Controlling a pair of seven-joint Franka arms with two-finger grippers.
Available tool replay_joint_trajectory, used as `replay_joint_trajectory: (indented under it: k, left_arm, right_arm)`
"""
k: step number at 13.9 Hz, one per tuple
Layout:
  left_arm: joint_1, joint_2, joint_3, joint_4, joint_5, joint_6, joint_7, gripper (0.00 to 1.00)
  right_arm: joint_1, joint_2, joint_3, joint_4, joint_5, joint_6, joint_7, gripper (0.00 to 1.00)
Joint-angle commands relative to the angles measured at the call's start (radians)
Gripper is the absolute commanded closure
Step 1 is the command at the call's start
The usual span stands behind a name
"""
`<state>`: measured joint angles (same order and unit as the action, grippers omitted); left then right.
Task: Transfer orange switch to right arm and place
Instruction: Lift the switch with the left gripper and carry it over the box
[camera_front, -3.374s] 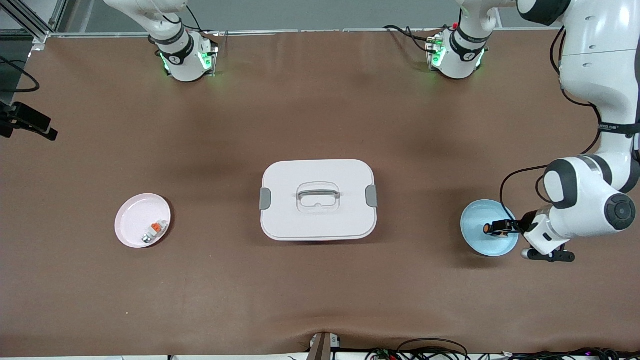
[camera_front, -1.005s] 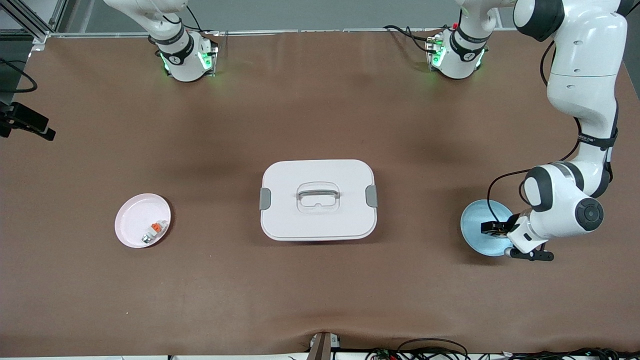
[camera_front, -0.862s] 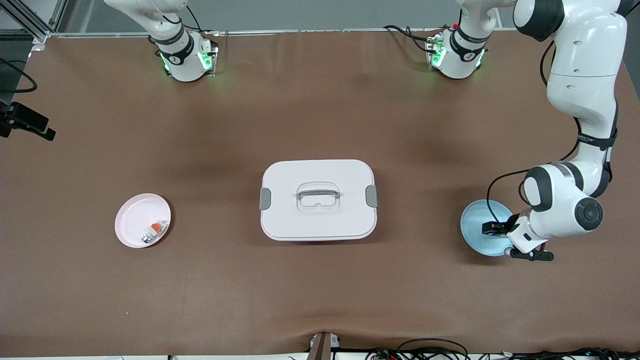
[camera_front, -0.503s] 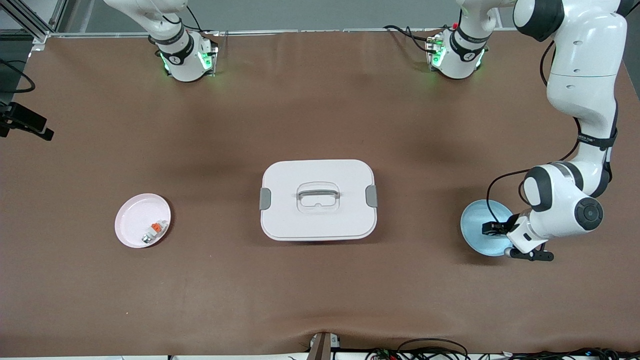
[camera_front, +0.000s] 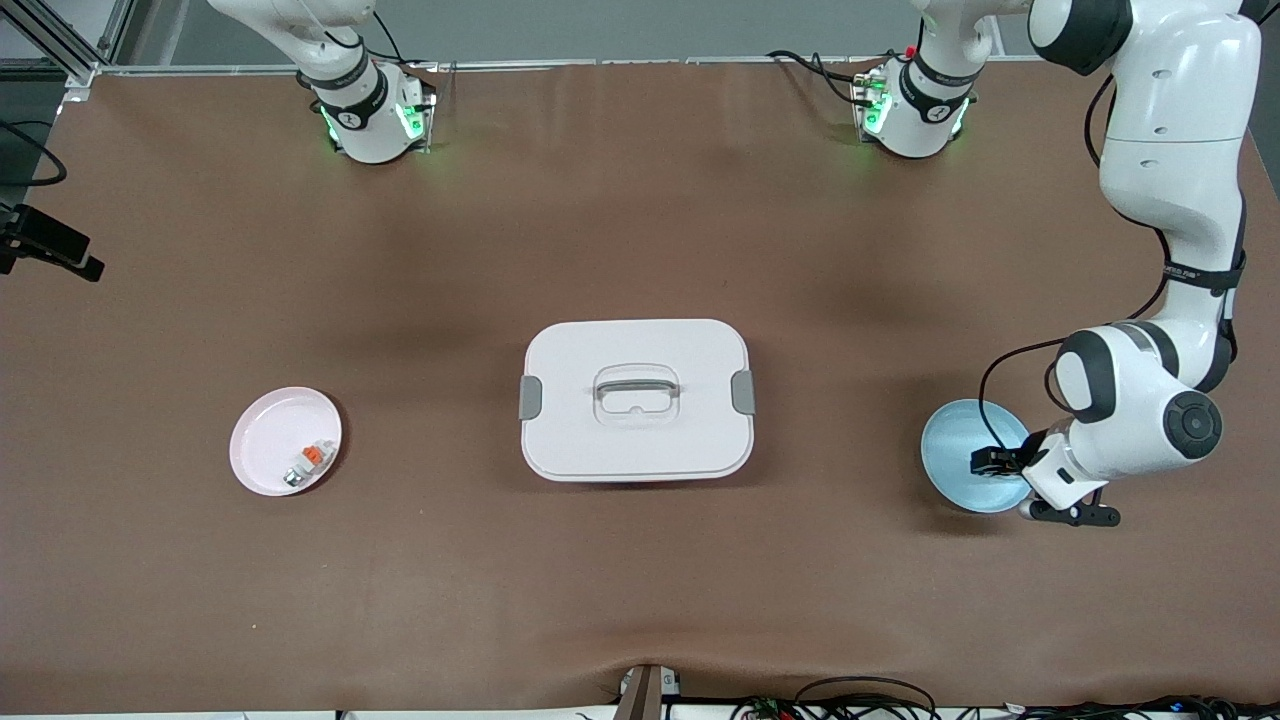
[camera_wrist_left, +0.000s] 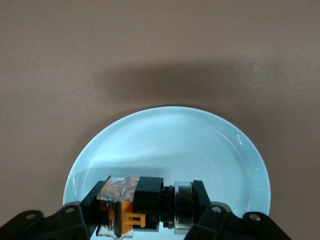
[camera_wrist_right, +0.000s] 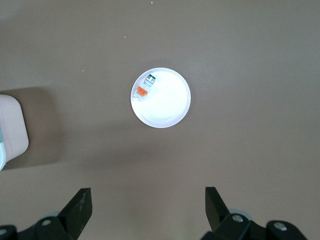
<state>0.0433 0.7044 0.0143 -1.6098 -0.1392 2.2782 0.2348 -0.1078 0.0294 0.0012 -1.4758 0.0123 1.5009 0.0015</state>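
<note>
Orange-and-black, the orange switch (camera_wrist_left: 145, 203) lies on its side between my left gripper (camera_wrist_left: 150, 212) fingers, clamped across its long axis just over the blue plate (camera_front: 950, 455). My right gripper (camera_wrist_right: 145, 212), spread wide, waits high off to the side of the pink plate (camera_front: 262, 440). Since a second ago my left wrist seems slightly shifted.

Readable text — almost none

Small dark lettering sits on the left arm (camera_front: 1200, 270) — too tiny to read; nothing else carries any print.
</note>
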Motion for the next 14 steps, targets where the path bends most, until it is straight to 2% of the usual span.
replay_joint_trajectory:
  k: [1,5,10,14]
  left_arm:
    - [0.009,-0.063,-0.007,-0.01,-0.031,-0.057,-0.035,0.7]
    - [0.001,-0.124,-0.005,0.002,-0.045,-0.107,-0.211,0.7]
    - [-0.026,-0.23,-0.007,0.004,-0.039,-0.184,-0.633,0.7]
    - [-0.036,-0.299,-0.065,0.004,-0.045,-0.316,-0.852,0.7]
  right_arm:
    - [-0.021,-0.011,0.014,0.0,0.009,0.002,-0.002,0.0]
    - [-0.02,-0.011,0.014,0.005,0.008,0.002,-0.009,0.0]
    - [-0.024,-0.009,0.014,0.008,0.001,0.002,0.003,0.0]
    - [-0.032,-0.011,0.014,0.014,0.008,-0.008,0.006,0.0]
